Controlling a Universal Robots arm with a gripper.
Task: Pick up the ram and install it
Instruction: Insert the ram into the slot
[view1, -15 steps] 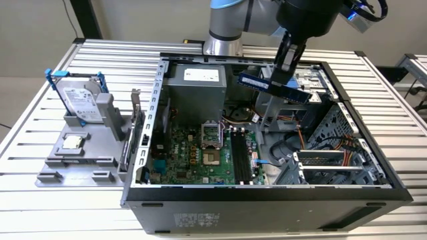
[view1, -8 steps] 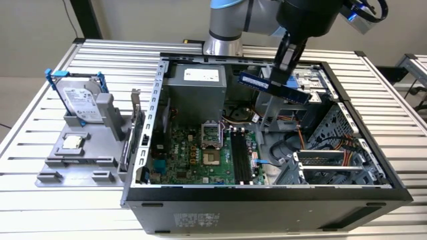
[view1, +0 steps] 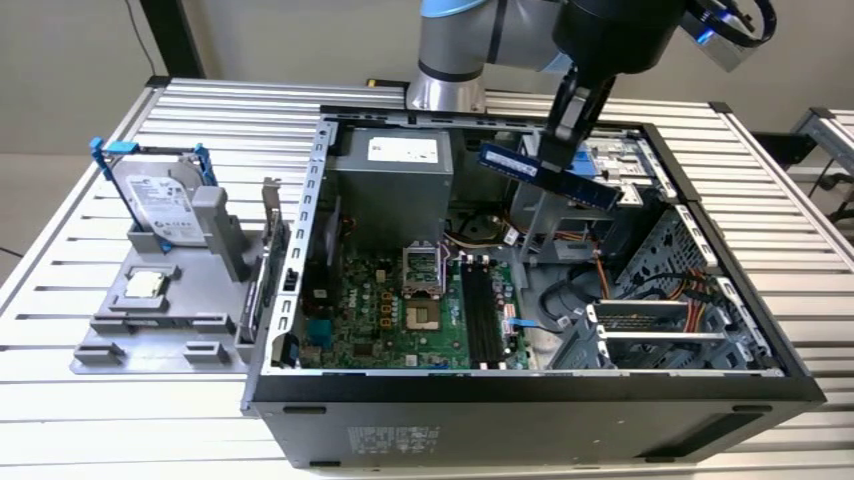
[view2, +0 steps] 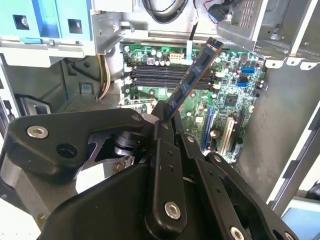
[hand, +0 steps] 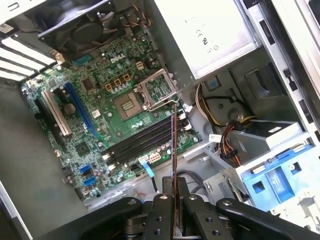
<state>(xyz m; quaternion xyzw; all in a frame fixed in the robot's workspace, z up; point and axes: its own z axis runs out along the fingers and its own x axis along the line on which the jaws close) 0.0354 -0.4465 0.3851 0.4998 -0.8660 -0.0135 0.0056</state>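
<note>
The claw (view1: 559, 160) is clenched on the ram (view1: 547, 175). The ram hangs tilted above the open computer case (view1: 534, 400), right of the exterior view's centre, apart from the motherboard's black slots (view1: 481, 312).

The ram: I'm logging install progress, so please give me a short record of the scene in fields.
ram: held in the air, tilted, above the open case
gripper: shut on the ram
memory slots: black, look empty; ram not seated
hard drive: upright on the grey stand outside the case
processor chip: lying on the same stand
</note>
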